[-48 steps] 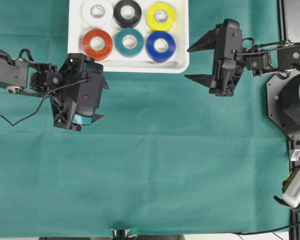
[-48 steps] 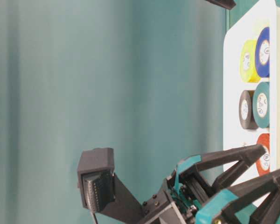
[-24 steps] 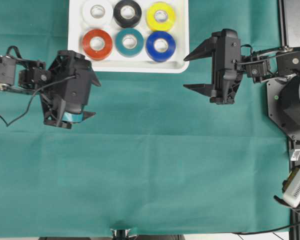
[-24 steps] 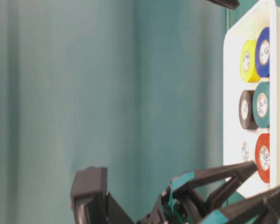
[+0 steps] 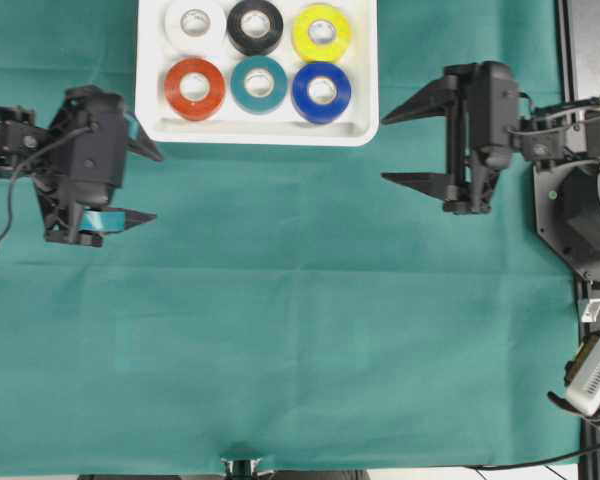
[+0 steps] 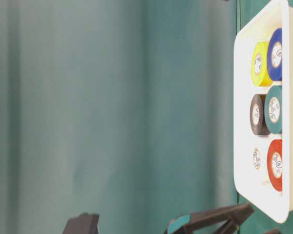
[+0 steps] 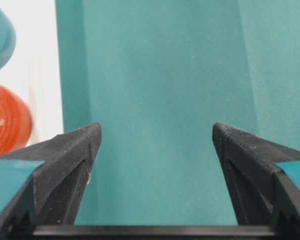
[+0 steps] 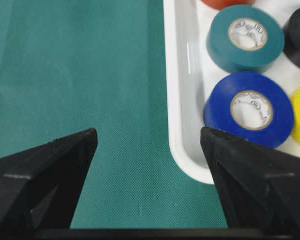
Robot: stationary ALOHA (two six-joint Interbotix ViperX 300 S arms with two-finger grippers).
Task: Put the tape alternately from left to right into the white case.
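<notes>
The white case [image 5: 365, 120] sits at the upper centre of the overhead frame, unmoved, with all six rolls of tape [image 5: 258, 84] inside in two rows. The left gripper [image 5: 145, 185], spread wide and empty, has drawn back toward the left edge. The right gripper [image 5: 398, 148], equally spread and empty, has shifted toward the right edge.

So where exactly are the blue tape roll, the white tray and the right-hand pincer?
blue tape roll [image 5: 321, 92]: overhead view, on its blue ring.
white tray [image 5: 280, 133]: overhead view, on its near rim.
right pincer [image 5: 398, 147]: overhead view, midway between its open fingertips.

Six tape rolls [image 5: 259, 84], one white case [image 5: 364, 128], two grippers
</notes>
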